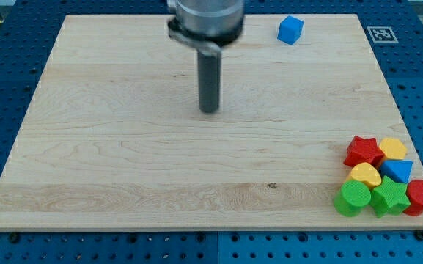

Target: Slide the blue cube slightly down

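Blue cube (290, 30), likely light and rigid, sits near the worktop's (123, 169) top edge; my tip (210, 111), holding nothing, stands well left-below it; push its upper face.

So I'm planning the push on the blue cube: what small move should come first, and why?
Probably move my tip toward the view's top right, to just above the blue cube. My tip now sits well to the cube's lower left, apart from it, so it cannot push downward yet.
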{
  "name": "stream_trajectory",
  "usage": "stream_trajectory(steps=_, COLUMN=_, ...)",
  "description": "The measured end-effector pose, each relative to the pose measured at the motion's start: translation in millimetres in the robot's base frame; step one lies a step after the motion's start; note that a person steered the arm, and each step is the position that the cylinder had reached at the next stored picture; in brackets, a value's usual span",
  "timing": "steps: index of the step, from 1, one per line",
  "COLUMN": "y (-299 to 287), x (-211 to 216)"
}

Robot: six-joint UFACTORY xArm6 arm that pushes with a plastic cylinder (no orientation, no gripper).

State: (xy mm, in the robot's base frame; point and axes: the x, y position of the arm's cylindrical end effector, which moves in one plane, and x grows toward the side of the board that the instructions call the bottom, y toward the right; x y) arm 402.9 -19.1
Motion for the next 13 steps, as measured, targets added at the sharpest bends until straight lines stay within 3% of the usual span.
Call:
stream_trajectory(steps=1, y=-3, x=-41)
stream_trajectory(steps=6, y=-3, x=-45)
stream_trajectory(steps=8, y=9, x=-102)
stream_trajectory(steps=9, y=23, x=-109)
stream_trajectory(steps=13, y=122, x=-210)
